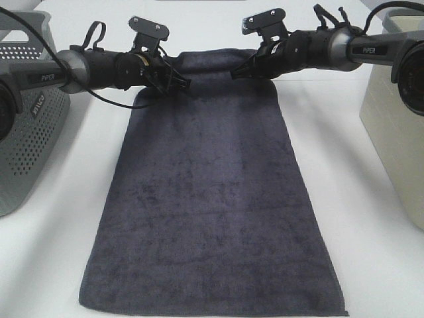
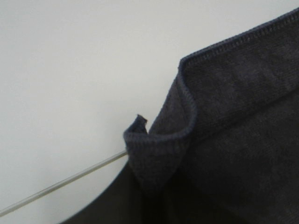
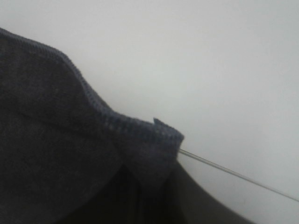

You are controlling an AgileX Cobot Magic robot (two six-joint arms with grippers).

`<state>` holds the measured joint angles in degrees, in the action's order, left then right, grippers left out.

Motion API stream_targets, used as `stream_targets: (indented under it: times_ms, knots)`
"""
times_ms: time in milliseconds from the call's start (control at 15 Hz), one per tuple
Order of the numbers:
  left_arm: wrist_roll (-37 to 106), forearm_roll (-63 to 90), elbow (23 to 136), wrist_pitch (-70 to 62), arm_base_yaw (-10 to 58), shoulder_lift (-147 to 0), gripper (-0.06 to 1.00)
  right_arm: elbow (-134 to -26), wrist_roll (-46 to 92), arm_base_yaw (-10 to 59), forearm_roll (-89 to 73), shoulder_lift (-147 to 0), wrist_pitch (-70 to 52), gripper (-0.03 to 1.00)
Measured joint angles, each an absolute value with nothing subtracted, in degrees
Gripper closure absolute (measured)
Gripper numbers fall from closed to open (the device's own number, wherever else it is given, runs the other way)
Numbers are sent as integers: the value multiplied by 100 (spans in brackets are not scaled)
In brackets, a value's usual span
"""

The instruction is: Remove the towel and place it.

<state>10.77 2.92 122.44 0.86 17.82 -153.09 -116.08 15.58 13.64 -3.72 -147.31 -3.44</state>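
Note:
The dark charcoal-grey towel [image 1: 209, 192] lies spread lengthwise on the white table, its near hem at the front edge. My left gripper [image 1: 182, 84] is shut on the towel's far left corner, which shows pinched and folded in the left wrist view [image 2: 156, 154]. My right gripper [image 1: 237, 73] is shut on the far right corner, seen bunched in the right wrist view [image 3: 149, 140]. Both corners are lifted slightly off the table. The fingertips themselves are hidden by cloth in the wrist views.
A grey perforated basket [image 1: 26, 119] stands at the left edge. A beige bin [image 1: 397, 126] stands at the right edge. White table [image 1: 344, 132] shows on both sides of the towel.

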Motion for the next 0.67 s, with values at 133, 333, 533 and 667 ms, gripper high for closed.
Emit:
stream_targets:
  times_ms: [133,333,533,667]
  knots:
    - [1077,269,12244,327,1776,-15344,71,-11608,1558,1358,-372,-14788,-338,61]
    - [1077,264,12244,814,1684,-15344,30,-11608,1558,1352,-372,-14788,-201,35]
    - [1077,264,12244,842,1581,-15344,24,-11608,1558,1278,-372,-14788,-201,31]
    - [1077,264,12244,842,1576,-15344,24,-11608,1558,1175,-372,-14788,-201,31]
